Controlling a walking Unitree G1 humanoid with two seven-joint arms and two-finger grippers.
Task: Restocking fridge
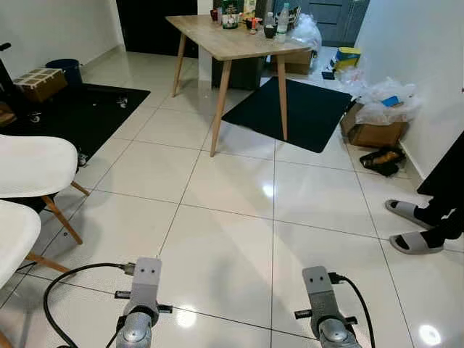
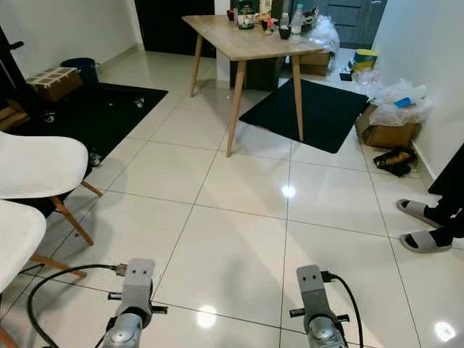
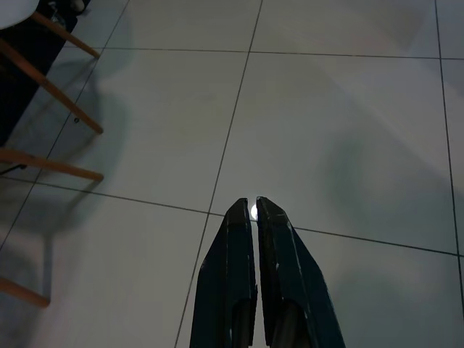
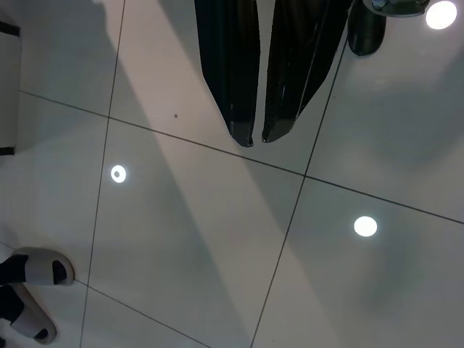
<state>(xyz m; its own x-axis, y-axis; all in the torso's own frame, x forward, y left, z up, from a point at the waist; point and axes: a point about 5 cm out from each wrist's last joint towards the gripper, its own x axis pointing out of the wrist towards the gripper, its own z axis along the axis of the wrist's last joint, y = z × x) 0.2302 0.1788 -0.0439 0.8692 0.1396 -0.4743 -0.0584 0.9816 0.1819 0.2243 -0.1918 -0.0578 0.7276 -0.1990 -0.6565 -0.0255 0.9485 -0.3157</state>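
Nearest you, low in the head views, your left claw (image 3: 254, 210) hangs over the tiled floor (image 1: 232, 239) with its fingers pressed together and nothing between them. Your right claw (image 4: 256, 138) hangs the same way, fingers nearly touching at the tips, gripping nothing. Both point down at bare tile.

The step in hand looks like the walk to the goods, so do it with the arms tucked as they are.

On your left stand two white chairs (image 1: 32, 167), their wooden legs splayed toward your path, and a cable (image 1: 61, 290) plugged into your left wrist loops in the air beside the arm; step wide of the chairs. Ahead, slightly left of centre, is the worktop (image 1: 232, 40), well apart from you, with bottles and jars (image 1: 246, 14) crowded at its far end. These are likely what goes into the fridge, which I cannot find here. A dark mat (image 1: 297, 109) lies under its right legs; watch your footing at its edge. On the right a person's slippered feet (image 1: 413, 225) stand near your line, so hold to the middle tiles.
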